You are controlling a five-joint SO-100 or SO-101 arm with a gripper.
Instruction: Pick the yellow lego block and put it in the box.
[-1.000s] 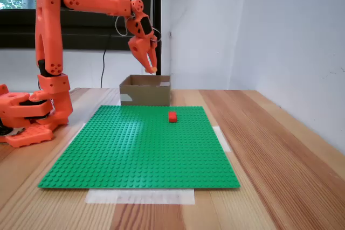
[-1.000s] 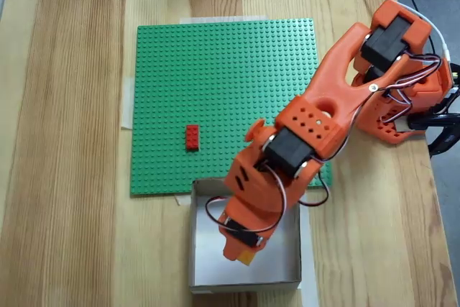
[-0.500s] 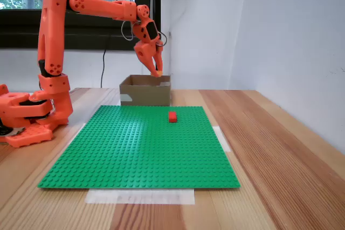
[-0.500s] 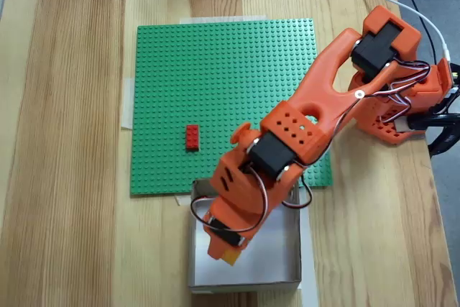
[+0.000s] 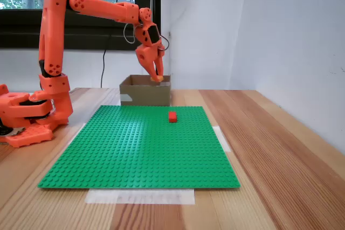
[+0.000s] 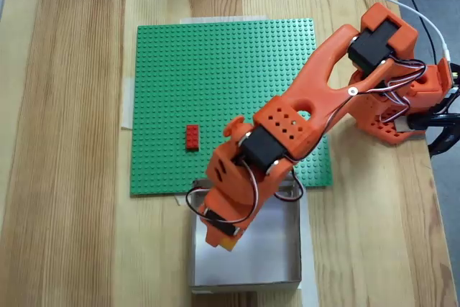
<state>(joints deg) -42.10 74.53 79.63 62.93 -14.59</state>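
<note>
box (image 6: 290,252) top open; red brick (image 6: 192,136) apart on baseplate (image 6: 215,70)

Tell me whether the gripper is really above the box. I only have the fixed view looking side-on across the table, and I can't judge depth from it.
Observer: Yes. In a fixed view from above, the gripper hangs inside the outline of the box, toward its left half.
Operator: Is the yellow lego block between the fingers?
Observer: From above, the yellow lego block pokes out beneath the fingertips, over the box's pale floor.
Operator: Does the red brick sit against the box?
Observer: No. From above, the red brick lies on the green baseplate, clearly apart from the box's near wall.
</note>
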